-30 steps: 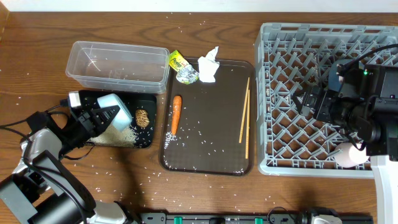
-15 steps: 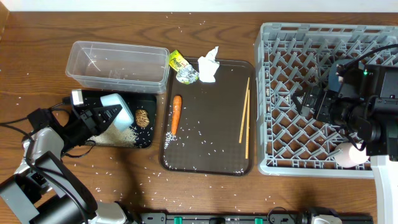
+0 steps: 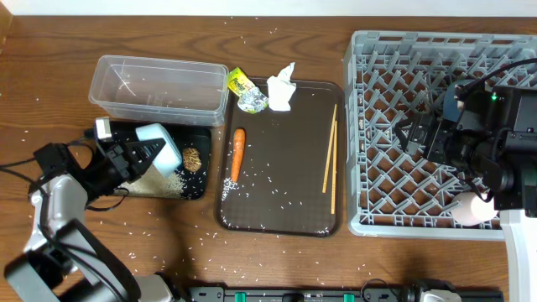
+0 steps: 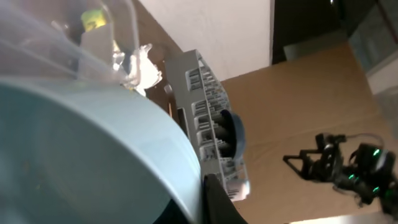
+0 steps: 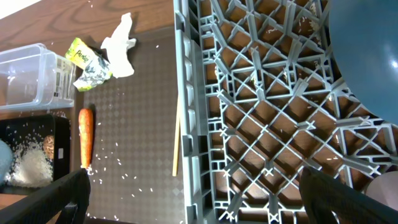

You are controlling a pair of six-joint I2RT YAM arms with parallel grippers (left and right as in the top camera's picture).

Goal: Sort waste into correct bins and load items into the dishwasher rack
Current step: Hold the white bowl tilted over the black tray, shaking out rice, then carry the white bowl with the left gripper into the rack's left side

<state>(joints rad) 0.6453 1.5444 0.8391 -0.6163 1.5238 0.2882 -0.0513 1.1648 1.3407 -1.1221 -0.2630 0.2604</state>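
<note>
My left gripper is shut on the light blue cup, held tilted over the black tray-bin. The cup fills the lower left of the left wrist view. Rice and a brown food lump lie in that bin. The clear tub stands behind it. The carrot and chopsticks lie on the brown tray. The wrapper and tissue sit at its far edge. My right gripper is open and empty over the grey rack. The rack holds the dark blue bowl-plate and the pink cup.
White rice grains are scattered over the wooden table and the brown tray. The right arm's black body covers the rack's right side. The table's front edge runs close below the tray and rack.
My left gripper with the light blue cup has risen slightly over the black bin. The right arm has hardly moved.
</note>
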